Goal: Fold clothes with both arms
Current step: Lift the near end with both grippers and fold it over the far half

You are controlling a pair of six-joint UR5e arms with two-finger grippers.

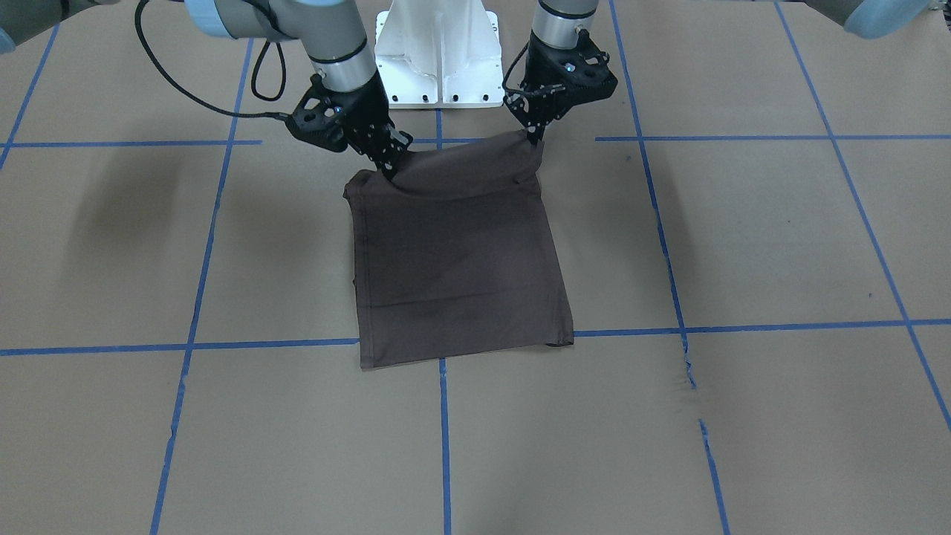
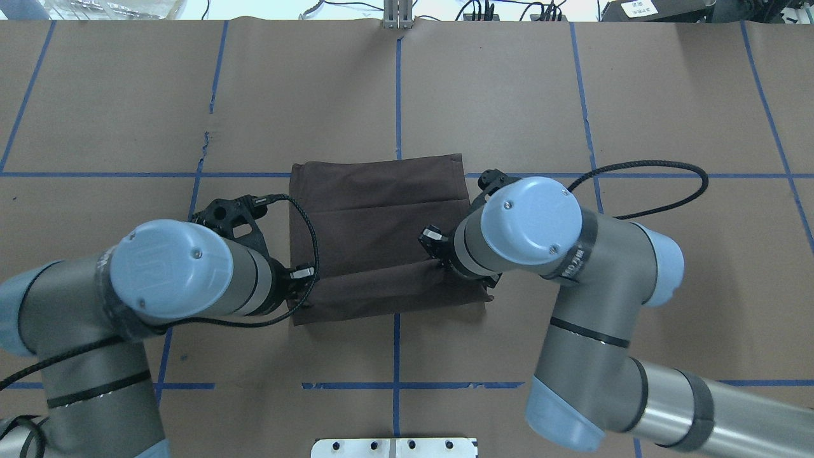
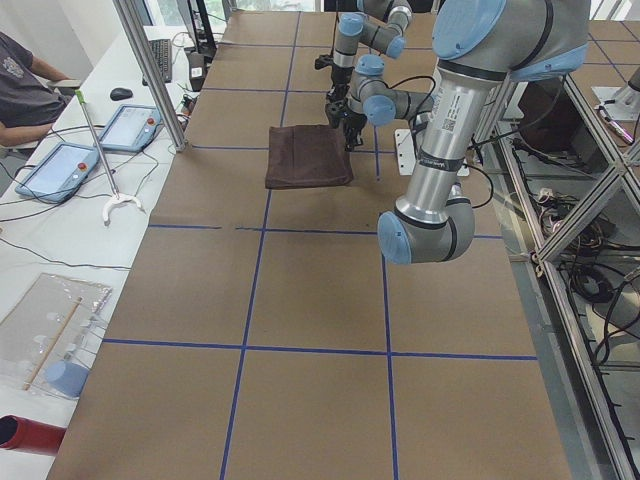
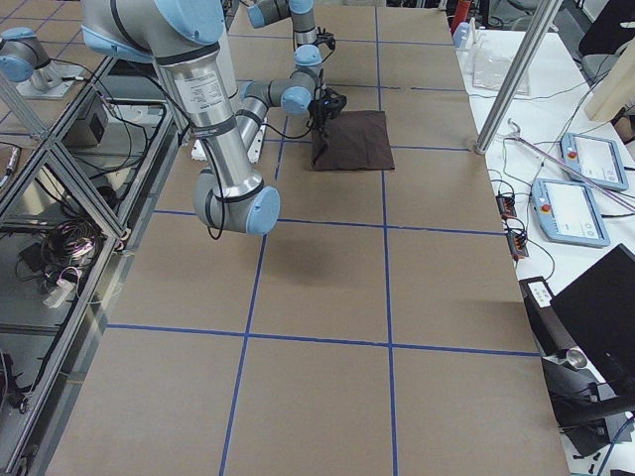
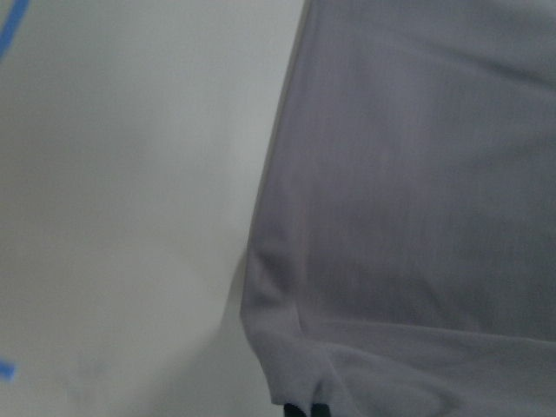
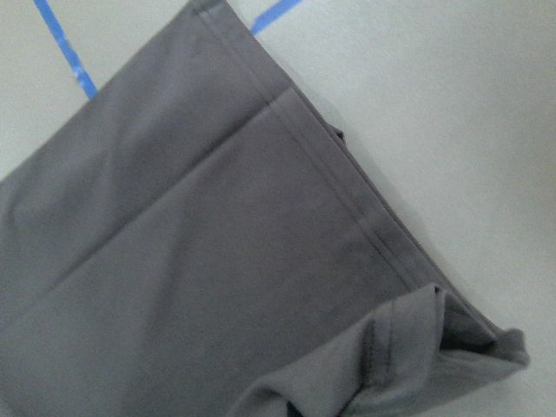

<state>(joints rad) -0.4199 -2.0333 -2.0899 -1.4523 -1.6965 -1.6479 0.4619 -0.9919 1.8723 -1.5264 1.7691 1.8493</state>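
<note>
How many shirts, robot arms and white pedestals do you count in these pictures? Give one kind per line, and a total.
shirt: 1
robot arms, the left arm and the right arm: 2
white pedestal: 1
total: 4

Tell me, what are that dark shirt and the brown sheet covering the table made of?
The T-shirt looks like a soft matte knit, probably cotton: it creases, sags between the lifted corners and shows stitched hems. The table covering looks like matte brown kraft paper, with what looks like a tear beside a blue line.
</note>
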